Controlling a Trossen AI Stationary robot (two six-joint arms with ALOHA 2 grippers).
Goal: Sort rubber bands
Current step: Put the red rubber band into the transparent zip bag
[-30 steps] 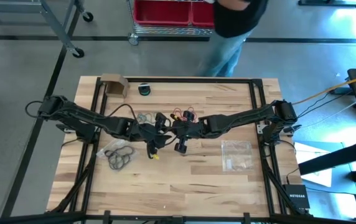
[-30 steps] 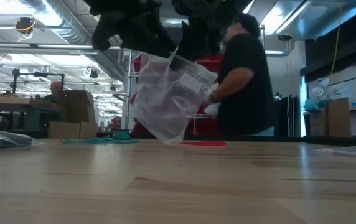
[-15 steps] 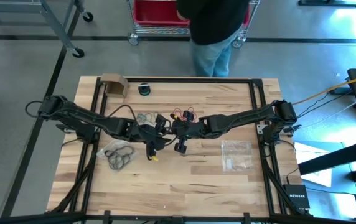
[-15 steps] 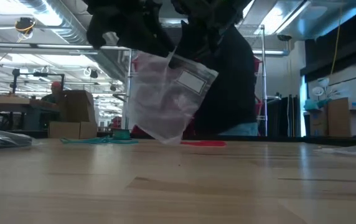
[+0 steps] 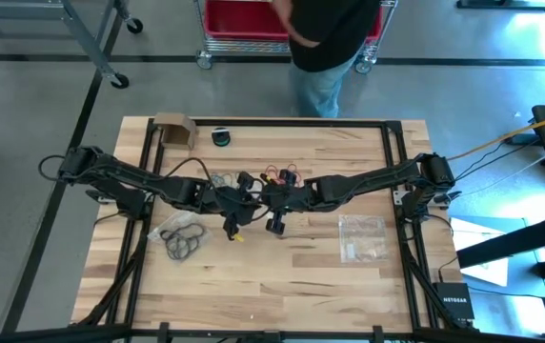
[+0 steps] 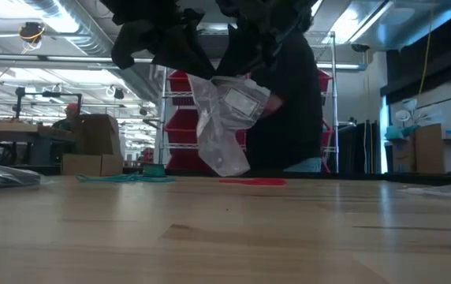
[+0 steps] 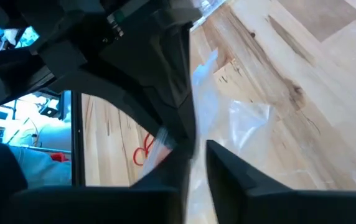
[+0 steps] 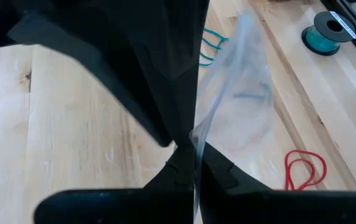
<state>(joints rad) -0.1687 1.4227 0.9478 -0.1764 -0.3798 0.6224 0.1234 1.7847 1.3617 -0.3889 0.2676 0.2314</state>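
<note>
Both grippers meet mid-table holding one clear zip bag (image 6: 224, 126) up off the wood. Right gripper (image 5: 274, 198) is clamped tight on the bag's top edge; the right wrist view shows the film pinched between its fingers. Left gripper (image 5: 241, 203) has its fingers narrowed with bag film between them in the left wrist view, so I read it as gripping the bag's other lip. The bag hangs mouth-up with its long axis roughly vertical and its bottom corner just above the table (image 5: 282, 286).

Key relation: red rubber bands (image 5: 280, 174) lie just beyond the grippers at about 12 o'clock, nearest the right gripper. The pale green ones (image 5: 221, 179) sit at about 11 o'clock from the left gripper, close by. The black rubber bands (image 5: 185, 238) are at about 8 o'clock from the left gripper, farther off; left arm is nearer.

Counts:
- zip bags: three, one held, one flat (image 5: 362, 236) at 4 o'clock from the right gripper, one under the black pile
- band piles: three (black, red, green); individual loops too tangled to count
- teal spool (image 5: 220, 137): one, far edge
- cardboard box (image 5: 173, 129): one, far-left corner
- a person (image 5: 328, 38) stands beyond the table

Judgement: the bag is not yet held open for loading; one gripper must let go to fetch bands, probably reds.
</note>
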